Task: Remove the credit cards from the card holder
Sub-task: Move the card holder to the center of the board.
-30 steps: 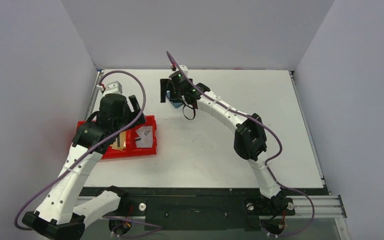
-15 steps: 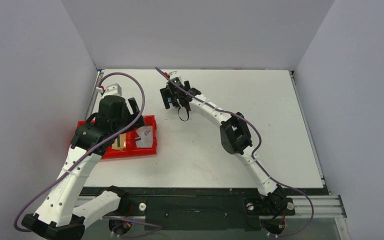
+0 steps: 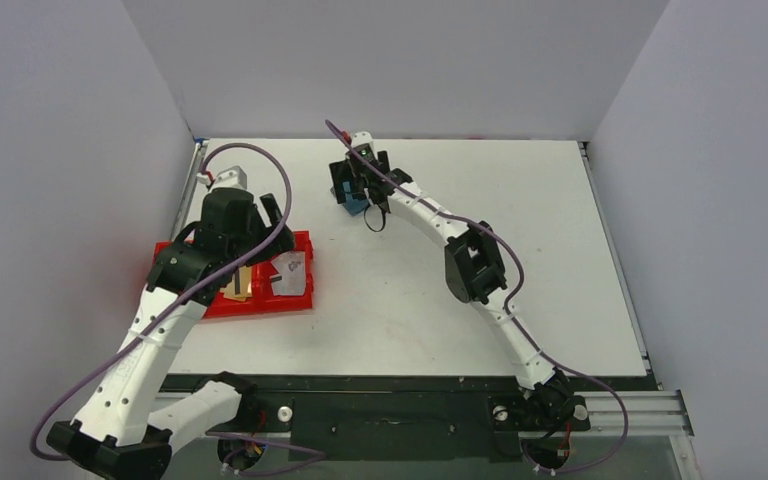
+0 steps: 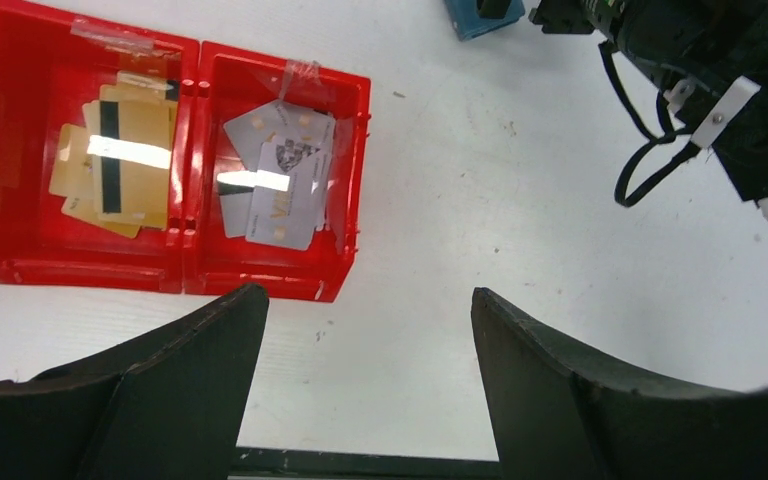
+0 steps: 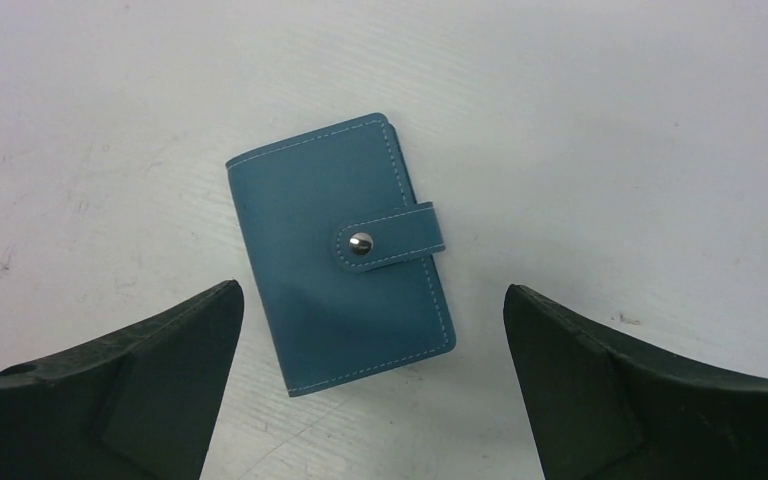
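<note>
A small flat blue leather-look card holder point(image 5: 340, 255) lies closed on the white table point(image 5: 610, 120), towards the far side, left of centre. Its darker strap tab point(image 5: 390, 240) wraps over from one long edge and is fastened by a round metal stud point(image 5: 361, 242). Whether any card is inside cannot be seen.

The right gripper point(image 5: 372, 300) hangs directly above the holder with its two dark fingers spread wide, one to each side and both clear of it. In the right wrist view the holder's long axis runs nearly straight away from the camera, tilted a little – so it lies almost crosswise to the line along which the fingers close. A straight descent would therefore probably bracket its short width, with the tab edge facing the finger at the right of that view.

The left gripper point(image 4: 367, 300) is well apart from the holder, hovering over a red three-compartment plastic tray point(image 4: 90, 272), its fingers also spread and holding nothing. Tan-gold cards point(image 4: 125, 160) lie in one tray compartment and pale grey cards point(image 4: 280, 190) in the next.

The right arm is clearly the nearer – it looks best placed to pin or lift the holder, which must be unsnapped first.
</note>
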Controlling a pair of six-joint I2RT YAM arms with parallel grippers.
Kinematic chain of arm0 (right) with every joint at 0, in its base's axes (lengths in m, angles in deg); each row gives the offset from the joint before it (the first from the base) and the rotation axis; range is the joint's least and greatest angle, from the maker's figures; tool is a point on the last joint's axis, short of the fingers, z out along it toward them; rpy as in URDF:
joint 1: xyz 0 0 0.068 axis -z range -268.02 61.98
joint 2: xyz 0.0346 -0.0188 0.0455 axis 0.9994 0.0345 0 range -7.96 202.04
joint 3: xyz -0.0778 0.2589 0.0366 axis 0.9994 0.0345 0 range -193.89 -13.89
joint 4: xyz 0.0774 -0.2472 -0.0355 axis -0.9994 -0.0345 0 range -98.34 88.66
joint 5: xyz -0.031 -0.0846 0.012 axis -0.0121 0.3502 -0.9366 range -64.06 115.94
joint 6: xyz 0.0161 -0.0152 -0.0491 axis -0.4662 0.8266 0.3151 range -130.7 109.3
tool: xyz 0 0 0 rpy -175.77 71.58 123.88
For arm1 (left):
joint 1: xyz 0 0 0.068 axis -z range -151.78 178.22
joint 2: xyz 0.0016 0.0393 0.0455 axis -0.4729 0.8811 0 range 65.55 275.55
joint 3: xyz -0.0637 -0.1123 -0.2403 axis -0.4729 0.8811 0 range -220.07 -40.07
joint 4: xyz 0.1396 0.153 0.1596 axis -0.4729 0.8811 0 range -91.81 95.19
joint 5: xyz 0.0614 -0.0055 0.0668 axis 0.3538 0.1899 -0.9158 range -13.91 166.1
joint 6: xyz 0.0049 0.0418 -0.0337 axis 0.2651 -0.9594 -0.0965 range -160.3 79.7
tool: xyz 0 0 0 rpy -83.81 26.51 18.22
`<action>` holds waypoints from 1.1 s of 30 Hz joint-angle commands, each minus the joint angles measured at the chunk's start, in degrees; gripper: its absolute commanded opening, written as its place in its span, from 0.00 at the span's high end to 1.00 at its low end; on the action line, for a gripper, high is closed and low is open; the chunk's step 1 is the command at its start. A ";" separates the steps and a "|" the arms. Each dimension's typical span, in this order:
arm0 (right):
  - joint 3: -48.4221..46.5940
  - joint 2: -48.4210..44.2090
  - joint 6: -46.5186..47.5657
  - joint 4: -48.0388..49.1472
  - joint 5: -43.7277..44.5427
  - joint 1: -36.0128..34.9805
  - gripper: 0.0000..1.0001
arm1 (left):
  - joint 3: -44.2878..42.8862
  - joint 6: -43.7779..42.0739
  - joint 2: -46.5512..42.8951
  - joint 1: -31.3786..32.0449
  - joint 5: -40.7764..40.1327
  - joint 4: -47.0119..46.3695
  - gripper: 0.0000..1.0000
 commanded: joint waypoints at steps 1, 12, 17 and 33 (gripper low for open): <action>1.48 -2.56 -2.00 2.57 -1.43 0.72 0.01 | -1.68 3.02 5.55 -2.29 2.97 -10.72 0.27; 20.02 -21.29 -14.36 6.87 -6.46 7.78 0.02 | -5.25 8.37 30.90 -6.61 7.76 -37.58 0.28; 29.77 -29.39 -18.77 7.55 -9.53 9.85 0.03 | -8.08 11.15 44.87 -7.63 9.68 -47.62 0.30; 51.41 -41.30 -23.39 12.51 -15.11 10.28 0.05 | -27.05 17.59 72.83 -11.16 14.88 -60.95 0.37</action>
